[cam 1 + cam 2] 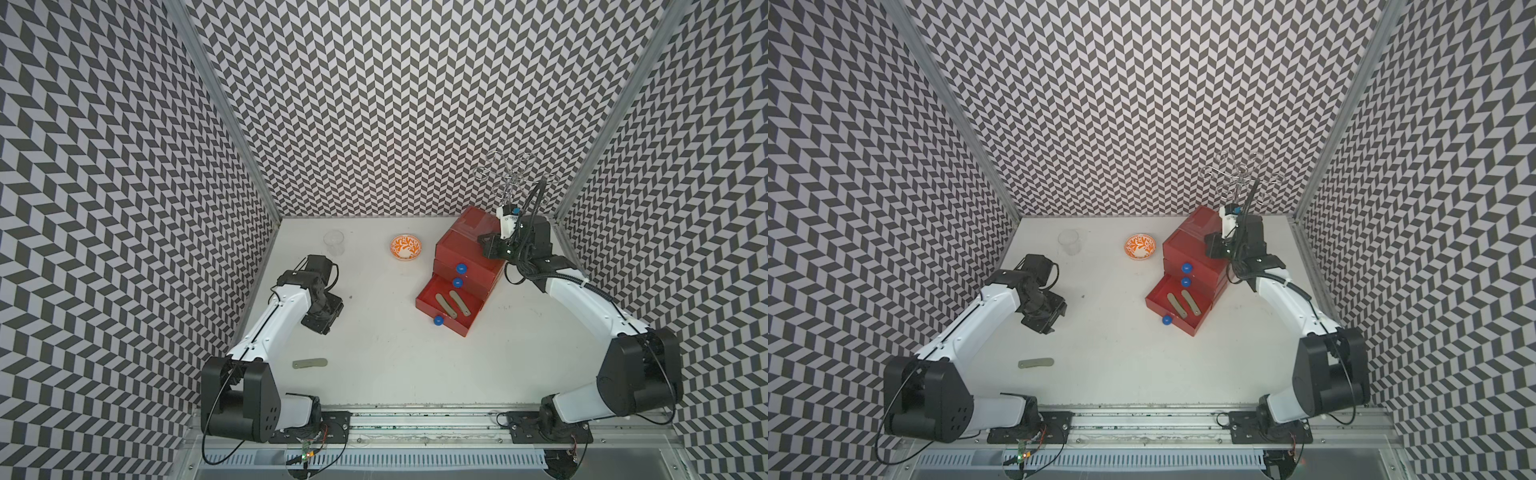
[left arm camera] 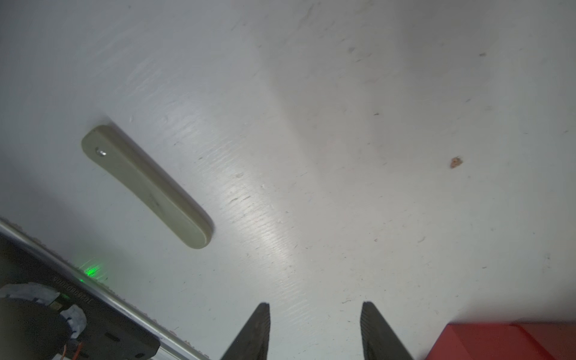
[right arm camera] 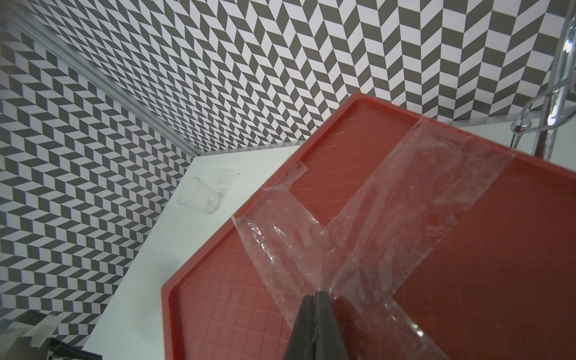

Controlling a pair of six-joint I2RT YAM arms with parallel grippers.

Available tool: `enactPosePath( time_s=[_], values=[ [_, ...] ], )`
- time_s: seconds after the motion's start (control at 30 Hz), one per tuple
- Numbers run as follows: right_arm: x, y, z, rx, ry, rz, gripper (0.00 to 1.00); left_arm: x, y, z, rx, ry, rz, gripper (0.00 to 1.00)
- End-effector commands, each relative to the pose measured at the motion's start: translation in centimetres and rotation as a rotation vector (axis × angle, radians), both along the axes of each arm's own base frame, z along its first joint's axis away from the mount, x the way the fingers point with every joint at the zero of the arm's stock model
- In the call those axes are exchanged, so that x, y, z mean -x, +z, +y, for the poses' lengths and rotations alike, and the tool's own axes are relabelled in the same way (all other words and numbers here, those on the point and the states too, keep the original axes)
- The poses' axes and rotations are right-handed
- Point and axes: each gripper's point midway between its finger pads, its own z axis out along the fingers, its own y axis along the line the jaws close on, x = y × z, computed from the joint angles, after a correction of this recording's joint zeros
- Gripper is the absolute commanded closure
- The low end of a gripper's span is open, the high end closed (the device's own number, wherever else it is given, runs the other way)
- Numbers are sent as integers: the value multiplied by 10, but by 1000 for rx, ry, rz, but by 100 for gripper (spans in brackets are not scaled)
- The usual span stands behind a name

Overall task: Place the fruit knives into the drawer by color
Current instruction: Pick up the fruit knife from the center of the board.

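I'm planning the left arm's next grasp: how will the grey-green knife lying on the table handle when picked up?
The knife is probably stiff: it shows a thick, solid edge. Lying flat on the glossy table, it may slide before the jaws catch it. Flat faces suggest it won't roll.

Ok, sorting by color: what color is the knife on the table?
Grey-green knife; left wrist view shows it best.

The wrist pictures' edges cut off the left gripper (image 2: 315,304), the red chest of drawers (image 2: 498,341) and the right gripper (image 3: 316,296); in both top views the left gripper's tips lie hidden beneath its own body
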Motion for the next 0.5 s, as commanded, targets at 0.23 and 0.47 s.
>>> enactPosePath(
  time_s=[0.23,0.47],
  values=[
    [59,-113,-11,75,-2,424,98,54,-20,22,48,266,32,51],
    [60,-116,-10,77,7,429,98,59,-33,21,70,332,35,51]
  ],
)
